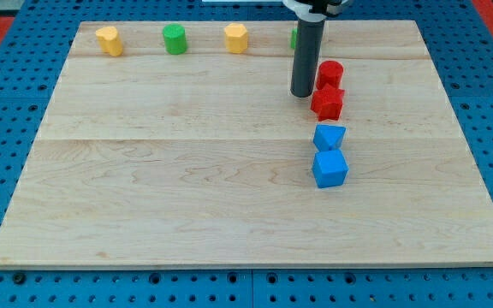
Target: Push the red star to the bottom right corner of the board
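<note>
The red star (327,103) lies right of the board's middle, in the upper half. A red cylinder (330,74) stands just above it, touching or nearly touching. My tip (302,93) rests on the board just left of the red star, close to its upper left side. The dark rod rises from there toward the view's top.
A blue triangular block (329,136) and a blue cube (329,168) sit just below the red star. Along the top edge stand a yellow block (109,40), a green cylinder (175,39), a yellow block (236,38) and a green block (294,38) partly hidden behind the rod. The wooden board (187,197) lies on a blue pegboard.
</note>
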### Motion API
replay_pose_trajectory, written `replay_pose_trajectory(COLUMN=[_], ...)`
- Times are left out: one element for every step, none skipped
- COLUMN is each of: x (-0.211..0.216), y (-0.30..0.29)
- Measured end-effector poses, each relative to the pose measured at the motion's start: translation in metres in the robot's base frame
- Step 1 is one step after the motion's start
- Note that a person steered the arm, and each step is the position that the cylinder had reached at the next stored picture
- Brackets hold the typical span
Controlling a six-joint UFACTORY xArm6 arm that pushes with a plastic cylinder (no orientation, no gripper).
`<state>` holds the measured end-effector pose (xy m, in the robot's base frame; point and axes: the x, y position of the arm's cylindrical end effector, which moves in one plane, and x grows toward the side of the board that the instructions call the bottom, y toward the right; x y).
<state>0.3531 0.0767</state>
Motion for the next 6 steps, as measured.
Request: replay_pose_trajectory(x=[0.022,0.058,0.060,0.045,0.042,0.127], y=[0.029,0.051,0.059,0.066,0.086,0.114])
